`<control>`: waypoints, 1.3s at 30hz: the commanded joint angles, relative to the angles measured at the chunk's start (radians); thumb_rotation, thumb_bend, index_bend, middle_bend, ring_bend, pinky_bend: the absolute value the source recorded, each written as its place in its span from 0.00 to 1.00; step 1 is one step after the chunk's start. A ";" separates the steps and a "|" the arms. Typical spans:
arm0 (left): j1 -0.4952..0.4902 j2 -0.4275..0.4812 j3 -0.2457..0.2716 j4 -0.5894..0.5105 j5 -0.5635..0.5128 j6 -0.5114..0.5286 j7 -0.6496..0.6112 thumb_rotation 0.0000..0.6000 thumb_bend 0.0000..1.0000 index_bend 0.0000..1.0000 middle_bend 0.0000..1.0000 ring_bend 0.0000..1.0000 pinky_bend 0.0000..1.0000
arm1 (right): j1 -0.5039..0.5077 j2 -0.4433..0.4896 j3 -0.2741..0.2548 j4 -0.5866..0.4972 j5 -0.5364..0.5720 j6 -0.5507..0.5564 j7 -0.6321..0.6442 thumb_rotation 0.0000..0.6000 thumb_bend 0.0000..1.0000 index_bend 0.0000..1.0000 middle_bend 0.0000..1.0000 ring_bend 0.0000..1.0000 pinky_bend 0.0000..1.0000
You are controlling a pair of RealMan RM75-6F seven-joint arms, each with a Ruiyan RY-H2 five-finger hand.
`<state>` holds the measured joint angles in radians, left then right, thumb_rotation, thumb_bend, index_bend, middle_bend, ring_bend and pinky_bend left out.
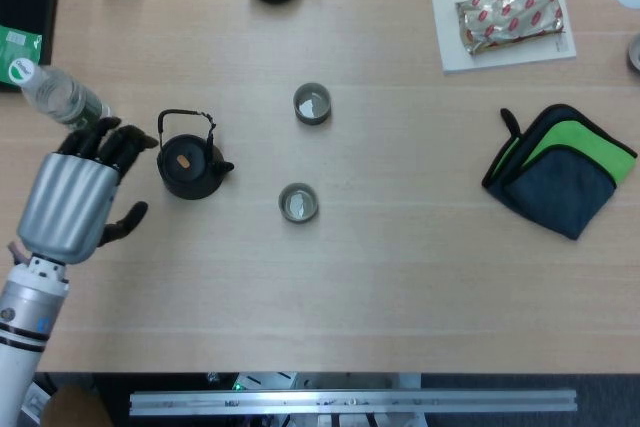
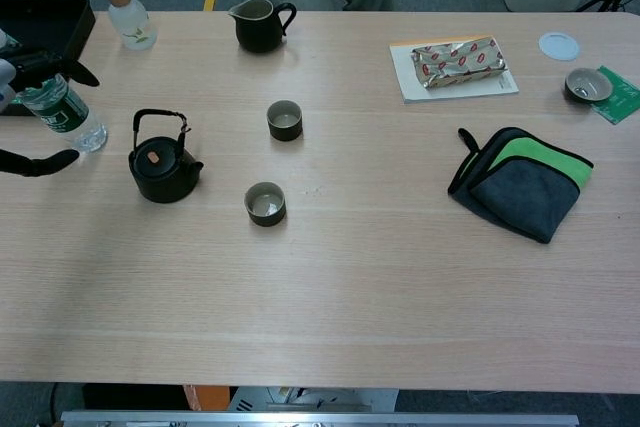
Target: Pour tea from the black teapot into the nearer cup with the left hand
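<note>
One black teapot point(image 1: 189, 165) just right of the left hand point(image 1: 75, 202), untouched; fingers point(image 1: 118, 139) spread, empty. Two cups: nearer cup point(image 1: 298, 203) and farther cup point(image 1: 312, 104) beyond the teapot. One water bottle point(image 1: 62, 98) partly behind the fingers.

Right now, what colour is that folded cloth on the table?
The folded cloth is dark grey with bright green, clearest in the head view.

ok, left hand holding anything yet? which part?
Nothing. The left hand is open beside the black teapot, short of its handle.
</note>
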<state>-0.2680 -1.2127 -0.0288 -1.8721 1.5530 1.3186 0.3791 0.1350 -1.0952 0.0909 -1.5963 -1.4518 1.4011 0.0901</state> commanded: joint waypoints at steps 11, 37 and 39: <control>-0.094 -0.073 -0.014 -0.018 -0.019 -0.124 0.096 1.00 0.23 0.25 0.27 0.19 0.30 | -0.005 -0.003 -0.002 0.018 0.002 0.002 0.019 1.00 0.01 0.27 0.37 0.29 0.32; -0.275 -0.196 -0.099 0.058 -0.385 -0.330 0.228 1.00 0.23 0.14 0.18 0.18 0.30 | 0.004 0.001 0.005 0.025 0.006 -0.009 0.027 1.00 0.01 0.27 0.37 0.29 0.32; -0.293 -0.203 -0.105 0.064 -0.416 -0.337 0.243 1.00 0.23 0.13 0.18 0.18 0.30 | 0.004 -0.001 0.005 0.028 0.008 -0.010 0.026 1.00 0.01 0.27 0.37 0.29 0.32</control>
<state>-0.5431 -1.4071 -0.1253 -1.8167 1.1607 0.9943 0.6070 0.1393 -1.0960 0.0957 -1.5685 -1.4440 1.3911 0.1163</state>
